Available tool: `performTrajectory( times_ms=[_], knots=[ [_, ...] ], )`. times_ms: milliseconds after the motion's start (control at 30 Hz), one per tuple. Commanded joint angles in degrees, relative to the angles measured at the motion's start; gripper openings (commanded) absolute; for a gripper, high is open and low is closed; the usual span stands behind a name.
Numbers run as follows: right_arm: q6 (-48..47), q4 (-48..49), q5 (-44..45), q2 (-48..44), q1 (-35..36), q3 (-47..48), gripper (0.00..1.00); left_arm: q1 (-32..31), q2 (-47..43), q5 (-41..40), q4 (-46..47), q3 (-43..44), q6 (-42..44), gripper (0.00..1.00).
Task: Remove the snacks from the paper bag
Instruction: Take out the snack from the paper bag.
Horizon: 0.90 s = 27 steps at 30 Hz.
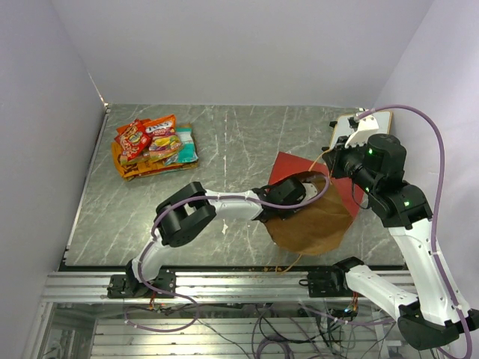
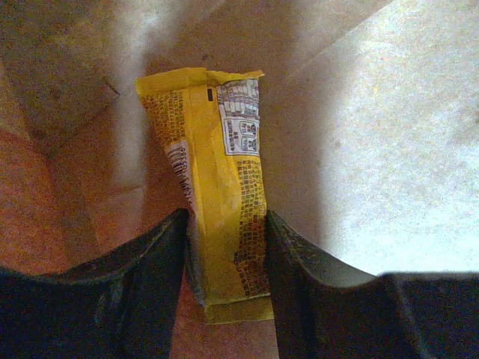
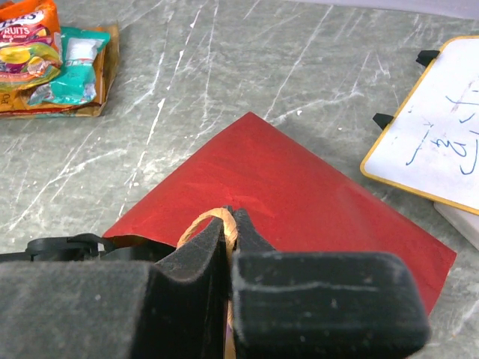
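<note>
The paper bag (image 1: pixel 318 221) lies on its side at centre right, red outside (image 3: pixel 299 194), brown inside (image 2: pixel 82 202). My left gripper (image 1: pixel 293 196) reaches into its mouth. In the left wrist view the left gripper (image 2: pixel 224 232) is closing its fingers (image 2: pixel 153 269) around a yellow snack packet (image 2: pixel 217 172) that lies on the bag's inner floor. My right gripper (image 3: pixel 233 223) is shut on the bag's tan twisted handle (image 3: pixel 202 223) and holds it up (image 1: pixel 338 161). Several snacks (image 1: pixel 153 146), orange, red and green, lie piled at far left.
A white wood-framed board (image 1: pixel 363 126) with writing lies at the far right, just behind my right gripper, and shows in the right wrist view (image 3: pixel 434 134). The snack pile (image 3: pixel 45 60) sits on a flat orange bag. Grey marble tabletop (image 1: pixel 232 149) lies between pile and bag.
</note>
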Motion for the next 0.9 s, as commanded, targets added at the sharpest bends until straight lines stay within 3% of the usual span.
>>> performTrajectory(
  times_ms=[0,400,700,867],
  knots=[
    [-0.15,-0.12,0.33,-0.62,0.19,0.46,0.0,0.11,-4.22,1.57,-1.55,-1.8,-1.67,0.53],
    [0.02,0.11,0.17,-0.63,0.18,0.31,0.0,-2.36,-13.34,1.68,-3.45,-5.6,-3.12,0.41],
    [0.2,0.58,-0.12,-0.34,0.19,-0.3,0.0,-5.96,-25.44,-0.27,-5.38,-10.12,-7.02,0.36],
    [0.36,0.96,-0.77,0.07,0.18,-0.48,0.0,-6.05,-32.42,0.62,-5.95,-11.9,-8.4,0.24]
  ],
)
